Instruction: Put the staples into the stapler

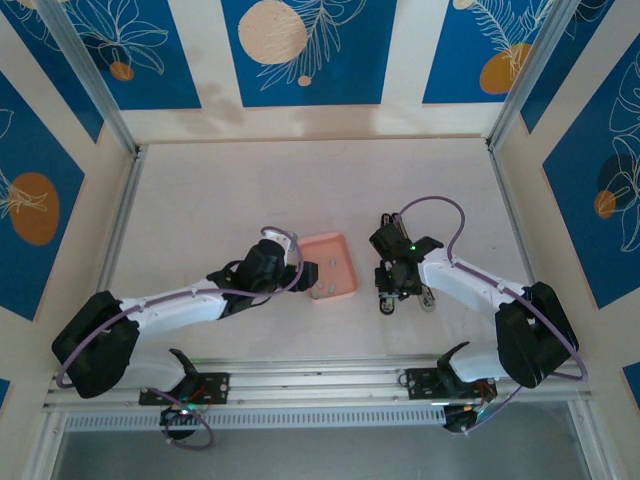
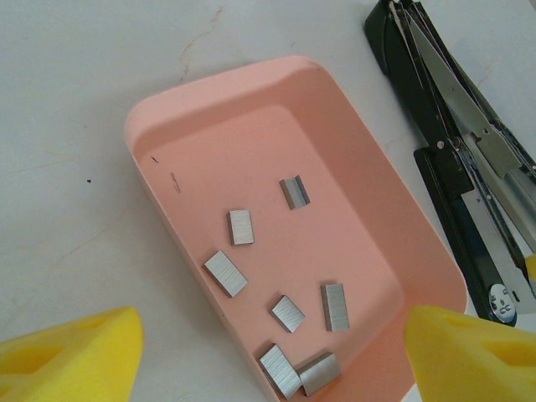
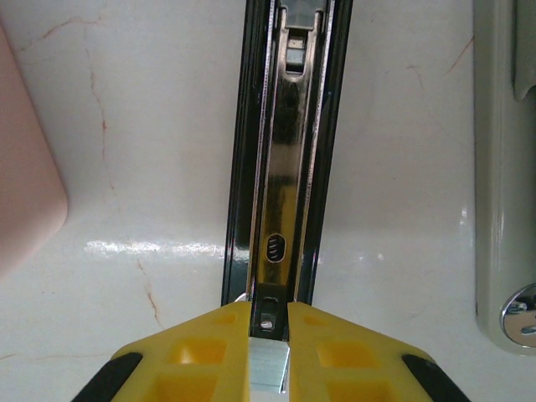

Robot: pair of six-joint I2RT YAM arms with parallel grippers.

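Pink tray (image 2: 209,88), silvery staples (image 2: 241,227), black stapler (image 2: 461,219)

A: Where's the top camera?
B: High behind the arms (image 1: 190,300), looking down over the whole worktop (image 1: 300,180).
A: And the wrist ones?
B: Close, facing down past the left pincer (image 2: 272,347) and right pincer (image 3: 270,335). Both catch the stapler (image 2: 469,193) ahead.

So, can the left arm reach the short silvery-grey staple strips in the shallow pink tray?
Probably yes: the open left pincer hovers above the silvery-grey staple strips, loose in the uncovered pink tray.

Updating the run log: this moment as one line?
left gripper: open above tray | right gripper: shut on staple strip at stapler | tray: loose staples
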